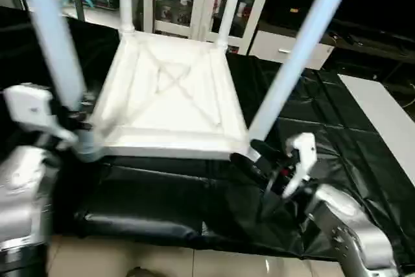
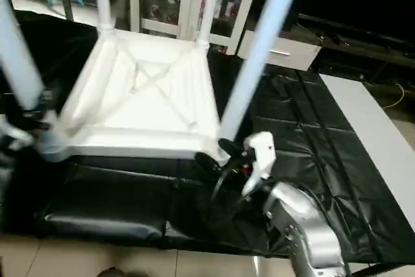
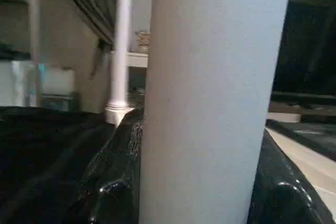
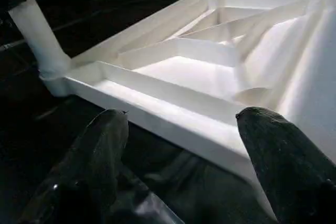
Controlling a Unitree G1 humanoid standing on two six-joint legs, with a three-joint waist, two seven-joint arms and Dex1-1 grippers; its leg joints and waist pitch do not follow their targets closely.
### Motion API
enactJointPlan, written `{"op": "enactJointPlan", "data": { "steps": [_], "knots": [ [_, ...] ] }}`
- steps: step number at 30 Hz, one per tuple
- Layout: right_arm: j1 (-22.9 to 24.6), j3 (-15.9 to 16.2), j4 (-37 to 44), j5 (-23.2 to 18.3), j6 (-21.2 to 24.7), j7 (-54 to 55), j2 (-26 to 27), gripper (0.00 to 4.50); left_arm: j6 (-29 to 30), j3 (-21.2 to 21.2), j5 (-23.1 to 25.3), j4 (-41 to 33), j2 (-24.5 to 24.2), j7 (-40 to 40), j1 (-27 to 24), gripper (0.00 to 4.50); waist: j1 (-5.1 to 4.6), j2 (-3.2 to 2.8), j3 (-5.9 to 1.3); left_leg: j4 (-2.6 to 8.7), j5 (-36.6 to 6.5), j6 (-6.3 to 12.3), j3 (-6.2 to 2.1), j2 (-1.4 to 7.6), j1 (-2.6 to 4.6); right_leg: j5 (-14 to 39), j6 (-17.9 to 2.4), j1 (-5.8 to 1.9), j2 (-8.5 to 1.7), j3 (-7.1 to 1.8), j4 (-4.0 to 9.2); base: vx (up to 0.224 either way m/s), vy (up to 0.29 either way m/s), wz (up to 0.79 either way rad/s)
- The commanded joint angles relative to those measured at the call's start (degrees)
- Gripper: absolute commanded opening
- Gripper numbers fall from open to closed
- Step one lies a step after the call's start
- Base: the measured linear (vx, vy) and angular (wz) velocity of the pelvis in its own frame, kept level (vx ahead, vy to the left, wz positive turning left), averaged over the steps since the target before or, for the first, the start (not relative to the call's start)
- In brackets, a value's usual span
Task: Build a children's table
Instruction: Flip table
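On black work table: upturned top, four legs socketed. Left gripper clasps near-left leg; swing it sideways to turn the table. Right gripper gapes wide, empty, beside rim.

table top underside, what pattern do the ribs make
A white crossed X of ribs inside a square frame on the table top, clearest in the left eye view.

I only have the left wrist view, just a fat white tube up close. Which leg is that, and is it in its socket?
Observer: It's the near-left leg, standing in its corner socket of the upside-down top.
Operator: And the other three?
Observer: All standing in their sockets too.
Operator: Where's the right gripper?
Observer: The right gripper is at the top's near-right corner, fingers open, holding nothing.
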State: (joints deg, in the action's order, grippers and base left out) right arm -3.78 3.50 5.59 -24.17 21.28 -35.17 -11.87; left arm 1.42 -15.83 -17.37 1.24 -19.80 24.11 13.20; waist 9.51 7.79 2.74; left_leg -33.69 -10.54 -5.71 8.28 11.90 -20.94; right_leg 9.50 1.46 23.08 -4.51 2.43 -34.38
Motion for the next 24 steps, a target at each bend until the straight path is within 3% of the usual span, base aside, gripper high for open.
{"op": "enactJointPlan", "data": {
  "steps": [1,4,6,9,15,16,19,20,24],
  "knots": [
    [-0.6,-0.2,-1.3,0.3,1.0,0.9,-0.2,3.65,1.9,2.4,-6.4,-2.9,3.2,0.2,3.0,1.92,-0.40,-1.96,-2.61,5.46,-28.4,-4.47,-0.07,1.00,1.29,24.7,-4.4,-0.28,-2.89,-1.56,4.83,0.000,0.000,0.00],
    [-0.8,0.2,-1.7,0.9,0.7,1.0,-0.1,3.65,2.3,3.0,-7.1,-3.2,4.5,0.2,3.6,1.92,-0.20,-1.70,-2.64,5.51,-26.0,-4.32,0.10,1.00,0.85,22.4,-4.6,-0.72,-2.88,-1.60,4.54,0.000,0.000,0.00],
    [-1.2,-0.1,-2.4,1.1,0.8,2.1,0.5,3.65,2.6,3.9,-8.0,-3.6,6.1,0.3,4.1,1.92,-0.09,-1.66,-2.83,5.38,-21.3,-4.09,0.36,0.98,0.50,18.1,-5.4,-1.11,-2.87,-1.68,4.02,0.000,0.000,0.00],
    [-1.7,-1.5,-3.7,0.1,1.8,4.4,2.1,3.65,3.3,4.6,-10.2,-4.4,8.8,0.2,4.7,1.92,-0.10,-1.76,-3.02,5.24,-17.1,-4.10,0.65,0.91,0.35,12.3,-6.3,-1.50,-2.61,-1.63,3.35,0.000,0.000,0.00],
    [-2.4,-5.0,-6.2,-2.5,4.1,8.3,4.6,3.65,4.2,3.7,-12.8,-5.6,11.6,0.4,5.1,1.92,-0.27,-1.70,-3.31,4.86,-13.0,-4.31,0.96,0.81,0.52,6.0,-6.9,-1.90,-2.35,-1.59,2.57,0.000,0.000,0.00],
    [-2.8,-6.7,-7.3,-4.9,5.2,9.6,6.0,3.65,4.5,3.9,-13.0,-6.0,11.9,1.1,4.9,1.92,-0.31,-1.49,-3.32,4.81,-12.4,-4.13,1.01,0.75,0.54,5.3,-7.0,-1.96,-2.32,-1.56,2.55,0.000,0.000,0.00],
    [-3.2,-7.7,-7.7,-6.3,5.7,10.2,6.8,3.65,4.7,4.0,-13.2,-6.3,12.1,1.2,4.7,1.92,-0.35,-1.47,-3.32,4.68,-11.6,-3.62,1.16,0.70,0.68,4.8,-6.9,-2.04,-2.29,-1.58,2.52,0.000,0.000,0.00],
    [-4.3,-10.3,-8.3,-10.5,7.1,10.9,8.5,3.65,5.1,4.1,-13.7,-6.9,12.5,1.5,4.4,1.92,-0.41,-1.64,-3.22,4.81,-12.3,-3.41,1.11,0.79,0.70,6.2,-6.7,-1.94,-2.39,-1.59,2.56,0.000,0.000,0.00],
    [-6.7,-14.2,-10.1,-17.4,9.6,10.7,10.4,4.02,5.2,4.4,-13.9,-7.5,12.8,1.9,3.8,1.92,-0.50,-1.59,-3.12,4.95,-14.6,-3.75,1.00,0.89,0.73,9.6,-5.9,-1.81,-2.47,-1.57,2.81,0.000,0.000,0.00]
  ]
}}
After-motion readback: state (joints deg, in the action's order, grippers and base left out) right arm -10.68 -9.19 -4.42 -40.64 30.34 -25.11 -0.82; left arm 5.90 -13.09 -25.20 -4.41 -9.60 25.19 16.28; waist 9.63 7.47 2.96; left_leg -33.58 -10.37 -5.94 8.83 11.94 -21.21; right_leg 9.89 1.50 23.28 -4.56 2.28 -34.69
